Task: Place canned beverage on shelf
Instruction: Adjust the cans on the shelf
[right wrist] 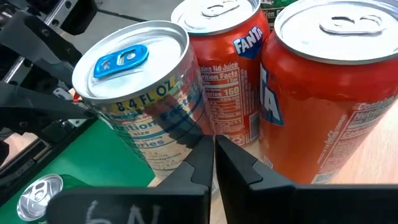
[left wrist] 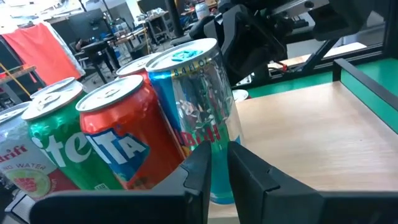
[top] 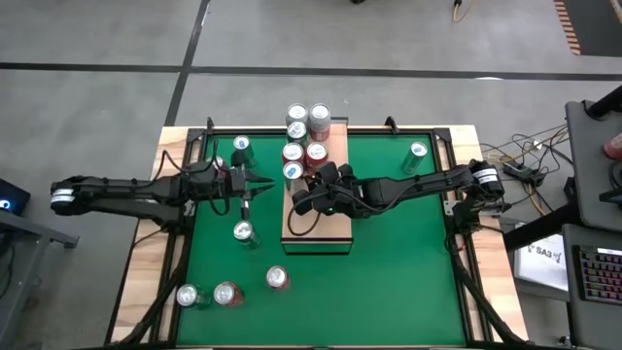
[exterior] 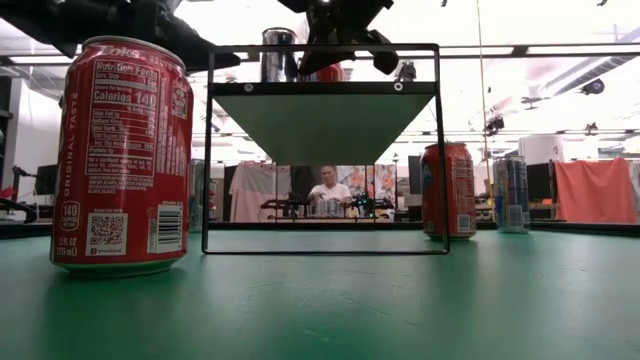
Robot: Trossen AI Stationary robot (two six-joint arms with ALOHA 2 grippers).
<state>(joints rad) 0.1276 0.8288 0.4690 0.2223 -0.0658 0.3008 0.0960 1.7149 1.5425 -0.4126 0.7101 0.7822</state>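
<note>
**Both arms meet at the shelf's can cluster**

The green table (top: 389,272) carries the shelf (top: 326,219), a pale wooden board on a low dark frame standing at the table's middle toward the far edge. The left arm reaches in level from the left side, stretched across the table, its left pincer (top: 260,182) clenched, fingers nearly touching, with nothing between them, its tip just beside the shelf's left edge. The right arm stretches from the right side, its wrist lying over the shelf, and its right pincer (top: 303,199) is clenched empty, tip close to the nearest cans.

Six cans stand upright in a cluster at the shelf's far end. Nearest both pincers is a silver can with a blue tab (right wrist: 140,93), at the cluster's front left corner; beside it stand orange Fanta cans (right wrist: 227,62), and a green can (left wrist: 53,134) farther back.

Loose cans stand on the table: two green ones (top: 241,148) left of the shelf, one near the far right corner (top: 416,154), and three near the front left, among them a red cola can (exterior: 122,155).
</note>
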